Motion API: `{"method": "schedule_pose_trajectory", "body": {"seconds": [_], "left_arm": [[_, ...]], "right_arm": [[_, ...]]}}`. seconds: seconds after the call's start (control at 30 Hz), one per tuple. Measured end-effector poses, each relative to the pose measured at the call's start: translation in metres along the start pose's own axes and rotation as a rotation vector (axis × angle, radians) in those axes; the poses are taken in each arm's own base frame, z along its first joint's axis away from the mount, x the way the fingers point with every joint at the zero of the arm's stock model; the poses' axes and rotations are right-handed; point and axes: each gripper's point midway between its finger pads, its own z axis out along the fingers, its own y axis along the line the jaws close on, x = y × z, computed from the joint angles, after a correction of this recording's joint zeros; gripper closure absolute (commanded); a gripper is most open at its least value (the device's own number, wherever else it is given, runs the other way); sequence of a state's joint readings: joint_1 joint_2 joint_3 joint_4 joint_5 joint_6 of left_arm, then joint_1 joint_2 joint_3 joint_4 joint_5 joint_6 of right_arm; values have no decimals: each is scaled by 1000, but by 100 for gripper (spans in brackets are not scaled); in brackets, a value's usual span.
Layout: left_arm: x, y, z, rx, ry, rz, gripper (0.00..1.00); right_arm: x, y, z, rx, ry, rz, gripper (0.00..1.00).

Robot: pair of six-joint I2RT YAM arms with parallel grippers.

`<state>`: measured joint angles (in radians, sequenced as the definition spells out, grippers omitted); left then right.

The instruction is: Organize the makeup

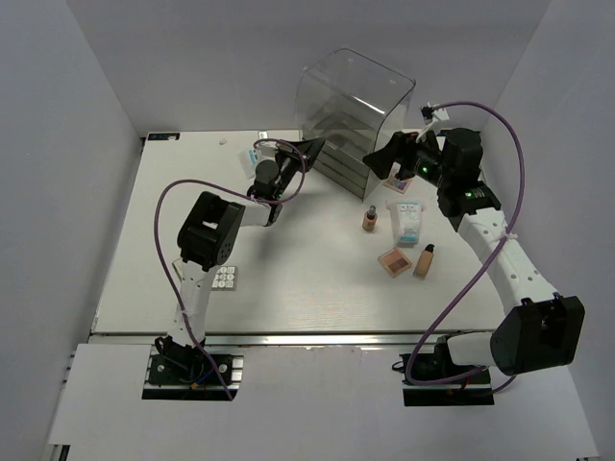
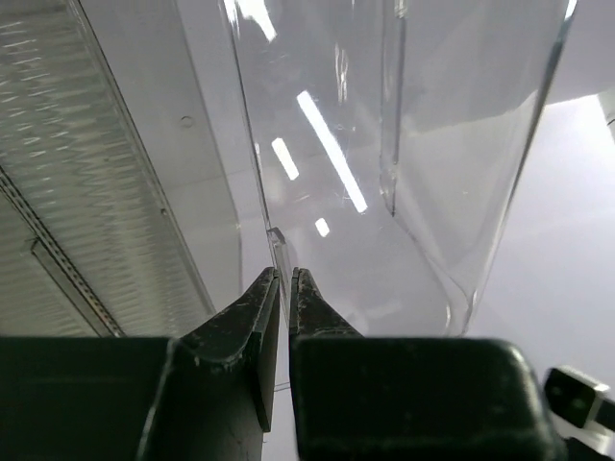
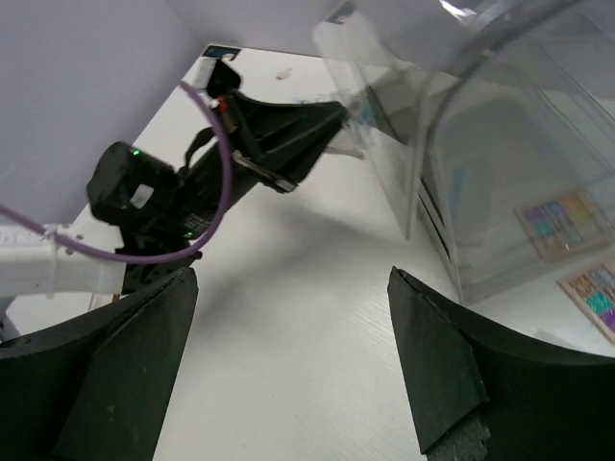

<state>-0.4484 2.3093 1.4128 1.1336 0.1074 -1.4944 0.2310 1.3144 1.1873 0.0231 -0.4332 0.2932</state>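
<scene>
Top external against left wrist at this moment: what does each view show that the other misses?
Only the top external view shows the makeup on the table: an upright foundation bottle, a packet, a peach palette and a white grid palette. It also shows the right gripper by the box's front. Only the left wrist view shows the fingers closed on a thin edge of clear wall. Both show the clear box and the left gripper.
</scene>
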Motion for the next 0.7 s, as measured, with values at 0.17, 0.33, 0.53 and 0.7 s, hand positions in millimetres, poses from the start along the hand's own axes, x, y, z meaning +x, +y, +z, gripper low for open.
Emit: {"method": "schedule_pose_trajectory", "body": {"seconds": [0.17, 0.33, 0.53, 0.7], "left_arm": [[-6, -10, 2, 19, -26, -14, 100], [-11, -29, 3, 52, -45, -28, 100], [-18, -65, 4, 124, -64, -32, 100], [-22, -88, 3, 175, -73, -36, 100]], "right_arm": [[1, -16, -3, 77, -1, 88, 18], [2, -19, -2, 89, -2, 142, 22], [17, -25, 9, 86, 39, 203, 24], [31, -39, 30, 97, 82, 261, 26]]}}
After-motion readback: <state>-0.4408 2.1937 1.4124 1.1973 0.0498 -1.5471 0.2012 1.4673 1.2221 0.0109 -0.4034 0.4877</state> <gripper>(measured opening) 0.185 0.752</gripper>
